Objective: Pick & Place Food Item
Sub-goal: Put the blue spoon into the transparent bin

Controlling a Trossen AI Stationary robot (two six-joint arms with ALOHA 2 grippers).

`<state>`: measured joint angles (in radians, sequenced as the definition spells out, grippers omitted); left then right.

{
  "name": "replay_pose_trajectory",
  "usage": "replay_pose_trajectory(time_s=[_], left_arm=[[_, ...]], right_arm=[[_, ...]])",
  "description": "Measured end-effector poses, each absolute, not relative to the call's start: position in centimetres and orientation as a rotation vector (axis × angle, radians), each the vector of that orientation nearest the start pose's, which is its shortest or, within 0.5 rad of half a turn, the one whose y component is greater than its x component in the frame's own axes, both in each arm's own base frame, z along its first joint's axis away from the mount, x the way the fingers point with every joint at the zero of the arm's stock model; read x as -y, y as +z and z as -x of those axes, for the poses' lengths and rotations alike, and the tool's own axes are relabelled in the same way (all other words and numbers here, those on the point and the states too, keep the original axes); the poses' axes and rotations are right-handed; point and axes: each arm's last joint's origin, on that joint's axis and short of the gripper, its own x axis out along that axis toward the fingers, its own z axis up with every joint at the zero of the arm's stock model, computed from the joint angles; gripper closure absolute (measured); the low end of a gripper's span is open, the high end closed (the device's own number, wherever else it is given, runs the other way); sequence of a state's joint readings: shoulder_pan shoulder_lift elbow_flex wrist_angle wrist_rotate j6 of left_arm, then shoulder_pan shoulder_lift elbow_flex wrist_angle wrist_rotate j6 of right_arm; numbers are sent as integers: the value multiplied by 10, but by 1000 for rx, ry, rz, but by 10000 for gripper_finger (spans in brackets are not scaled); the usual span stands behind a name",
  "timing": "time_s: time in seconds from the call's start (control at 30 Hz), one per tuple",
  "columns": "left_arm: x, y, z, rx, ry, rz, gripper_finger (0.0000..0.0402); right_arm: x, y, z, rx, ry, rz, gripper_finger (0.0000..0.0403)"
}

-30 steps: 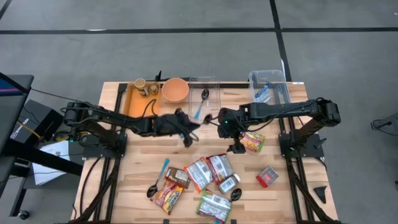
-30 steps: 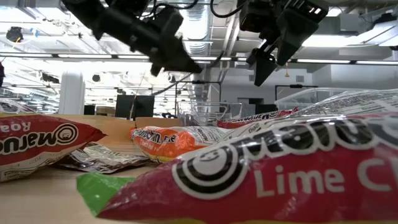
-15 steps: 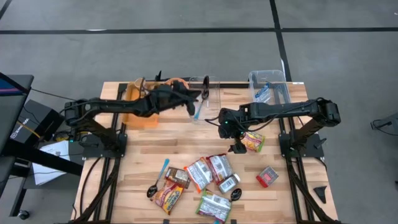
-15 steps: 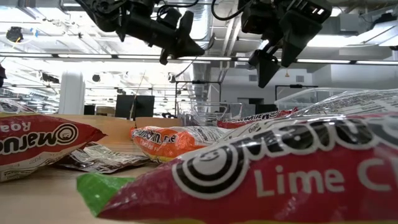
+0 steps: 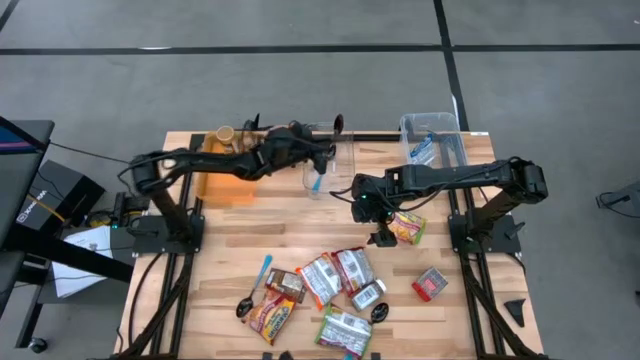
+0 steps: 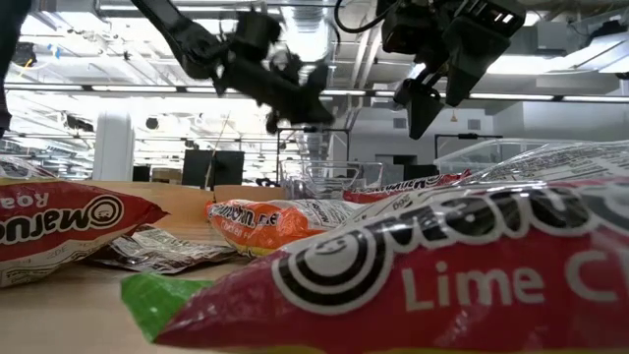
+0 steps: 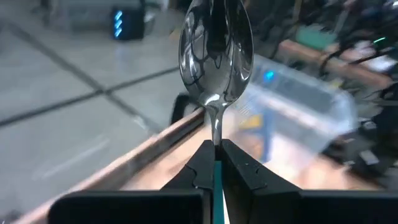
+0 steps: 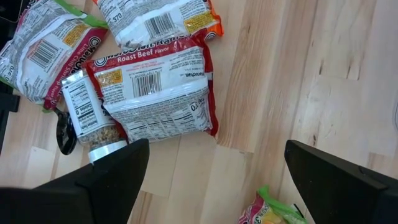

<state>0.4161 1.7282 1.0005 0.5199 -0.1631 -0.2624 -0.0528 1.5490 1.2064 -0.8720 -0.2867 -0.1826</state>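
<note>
My left gripper [image 5: 326,148] is shut on a metal spoon [image 7: 216,50] and holds it in the air above a clear bin [image 5: 333,168] at the table's far edge. The bowl of the spoon [image 5: 338,123] points toward the far edge. My right gripper [image 5: 376,216] hangs open above the bare wood at mid-table. A ramen pack [image 5: 406,229] lies flat just right of it. In the right wrist view, the fingers [image 8: 118,168] stand wide apart above the wood, with a Roast Beef ramen pack [image 8: 155,87] and a spice jar [image 8: 84,118] lying beyond them. My left gripper pinches the spoon between its two fingers [image 7: 199,168] at the top of the handle, just below the thin neck [image 7: 216,127]. The fingers lie along the spoon and come nearly level from the table's left. A teal handle strip shows between them. The spoon is lifted clear, sticking out beyond the fingertips.
A blue-handled spoon [image 5: 317,181] lies in the clear bin. A second clear bin [image 5: 432,140] stands at the far right. An orange tray [image 5: 222,175] with a cup [image 5: 226,134] sits at the far left. Several food packs [image 5: 335,275] and a red box [image 5: 430,285] lie at the near side.
My left gripper has swung from mid-table toward the far edge and to the right, carrying the spoon, and has turned so that the spoon points toward the far edge. It now stands above the clear bin. The spoon has stayed in the hold.
</note>
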Motion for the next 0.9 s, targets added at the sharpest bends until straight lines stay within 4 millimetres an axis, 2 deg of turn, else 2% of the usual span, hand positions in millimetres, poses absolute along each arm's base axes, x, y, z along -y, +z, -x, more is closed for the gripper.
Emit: replay_pose_trajectory(time_s=[0.17,0.3,0.43,0.67,0.9], left_arm=[[-183,201,-360,-170,657,327,398],[-190,183,-367,-236,658,368,398],[-188,174,-368,-291,655,378,397],[-181,174,-371,-303,638,372,397],[-174,160,-365,-349,643,388,396]], right_arm=[[8,252,-298,-1179,313,-47,33],[8,252,-298,-1180,313,-47,33],[8,252,-298,-1179,314,-44,33],[8,252,-298,-1177,314,-44,33],[8,252,-298,-1177,313,-46,33]])
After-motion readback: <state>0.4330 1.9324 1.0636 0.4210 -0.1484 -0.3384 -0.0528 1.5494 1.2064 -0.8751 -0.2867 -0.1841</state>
